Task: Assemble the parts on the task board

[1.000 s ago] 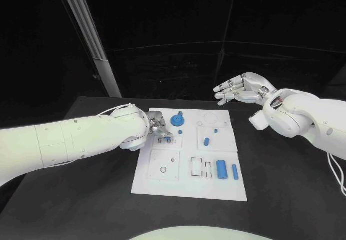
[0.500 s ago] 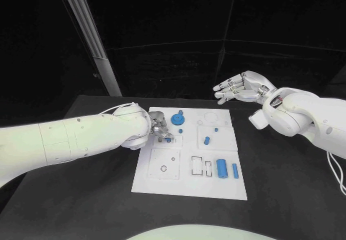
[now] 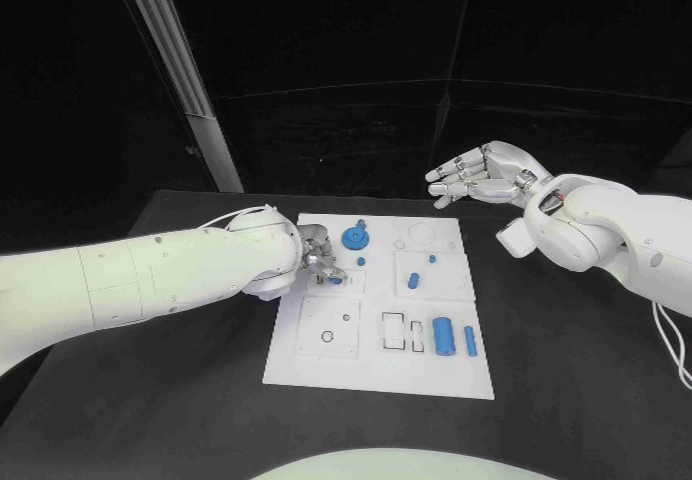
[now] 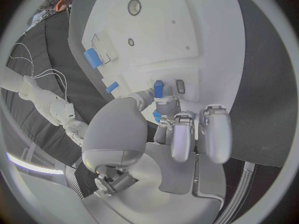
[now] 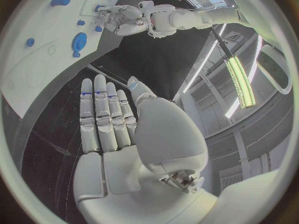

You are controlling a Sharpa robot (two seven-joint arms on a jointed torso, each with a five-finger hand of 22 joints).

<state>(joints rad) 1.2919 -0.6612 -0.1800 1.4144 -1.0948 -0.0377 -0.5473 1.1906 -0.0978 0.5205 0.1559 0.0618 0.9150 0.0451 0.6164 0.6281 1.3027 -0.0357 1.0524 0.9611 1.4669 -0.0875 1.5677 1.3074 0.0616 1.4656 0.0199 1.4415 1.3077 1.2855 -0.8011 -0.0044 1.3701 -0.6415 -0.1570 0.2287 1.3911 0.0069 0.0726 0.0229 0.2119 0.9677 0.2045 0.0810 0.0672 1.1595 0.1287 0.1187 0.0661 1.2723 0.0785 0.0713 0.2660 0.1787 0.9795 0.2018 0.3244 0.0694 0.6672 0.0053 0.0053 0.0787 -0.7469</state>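
My left hand (image 3: 320,262) works at the left side of the board (image 3: 378,370), its fingers pinching a small blue peg (image 4: 158,88) and holding it just over the plate beside a little rectangular slot (image 4: 180,86). In the left wrist view the peg stands between the fingertips (image 4: 163,102), close to the slot but, as far as I can judge, not yet seated in it; whether its tip touches the plate I cannot tell.

My right hand (image 3: 480,175) hangs in the air beyond the far right corner of the board, well clear of it, fingers extended side by side and grasping nothing.

Elsewhere on the board the round blue knob (image 3: 355,239) sits near the far edge. A short stub (image 3: 413,282) rests right of centre, with a smaller stud (image 3: 431,261) just beyond it. The big cylinder (image 3: 444,337) and the slim bar (image 3: 470,342) lie side by side toward the near right, next to empty outlined recesses (image 3: 394,333).

I read this as the insertion step for the one peg, with most of the assembly still ahead, since several parts lie loose beside their outlines. The next move, in my judgement, calls for lining the peg squarely over its slot, lowering it straight without tilt, and letting go only once it sits. A skewed entry could jam it or knock it from the fingers.
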